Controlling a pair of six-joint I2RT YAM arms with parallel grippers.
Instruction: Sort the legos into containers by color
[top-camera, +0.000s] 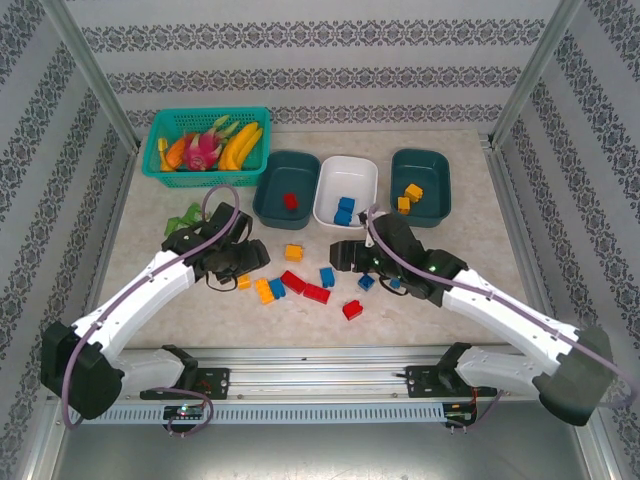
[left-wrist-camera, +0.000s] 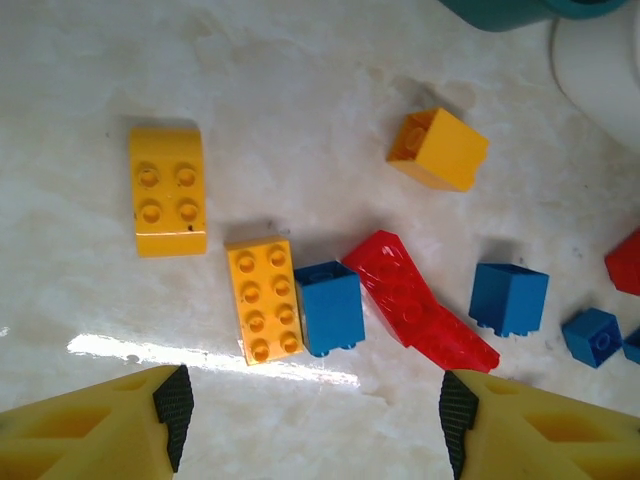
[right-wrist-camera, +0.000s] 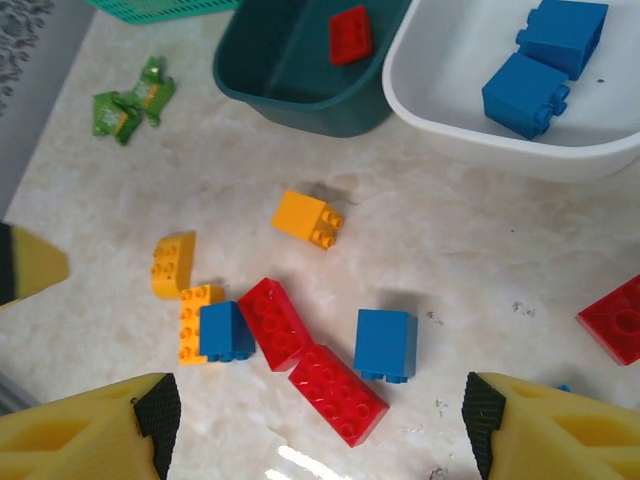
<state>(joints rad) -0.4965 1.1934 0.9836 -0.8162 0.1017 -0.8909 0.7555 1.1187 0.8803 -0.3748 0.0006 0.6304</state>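
My left tool (left-wrist-camera: 315, 408), partly open and empty, hovers over a yellow brick (left-wrist-camera: 264, 299) touching a blue brick (left-wrist-camera: 328, 307) on the table (left-wrist-camera: 300, 100). Closing there could pinch both. My right tool (right-wrist-camera: 320, 415), open a little wider and empty, hangs above red bricks (right-wrist-camera: 275, 322).

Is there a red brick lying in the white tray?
No, the white tray holds two blue bricks; the red brick lies in the dark teal tray beside it.
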